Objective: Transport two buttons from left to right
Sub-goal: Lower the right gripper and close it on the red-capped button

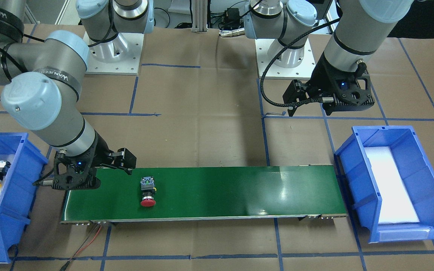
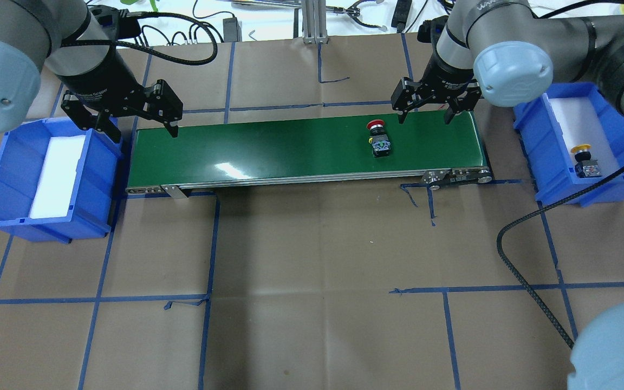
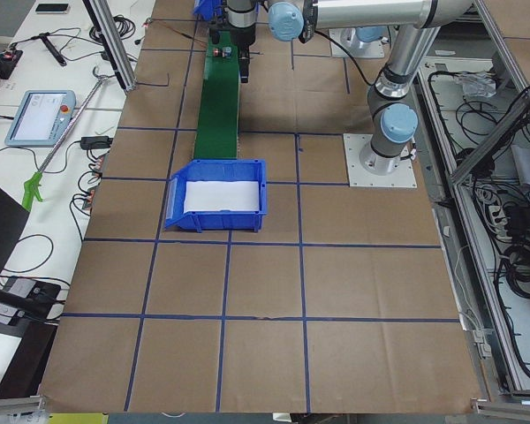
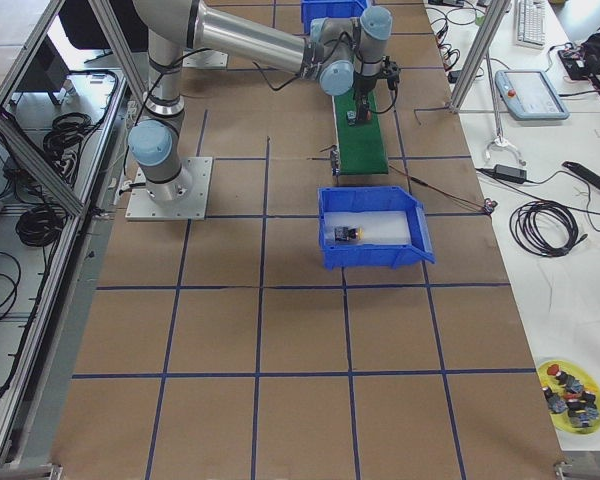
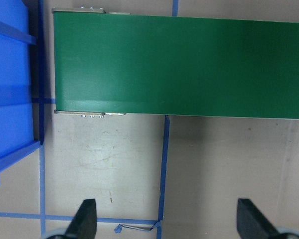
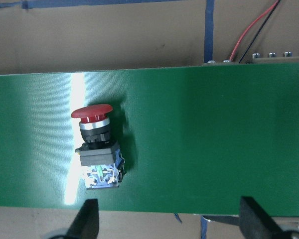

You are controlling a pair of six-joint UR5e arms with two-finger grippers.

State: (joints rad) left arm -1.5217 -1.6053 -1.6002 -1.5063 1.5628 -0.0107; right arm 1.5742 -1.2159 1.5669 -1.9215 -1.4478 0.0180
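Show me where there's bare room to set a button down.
The green belt is bare from its end beside the left bin to the red button. The left bin's white liner is empty. Crowded: the belt around the red button, near the right tool. Right bin: the yellow button fills the near end, far end bare.

Glossy green belt (image 1: 239, 192), matt brown paper (image 1: 202, 131), blue plastic bin (image 1: 352, 188)

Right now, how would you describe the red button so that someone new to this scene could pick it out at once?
Find the long green belt across the table. Near its end by the right gripper, the red button lies on its side. It alone is on the belt; the yellow-capped button sits in the blue bin beyond.
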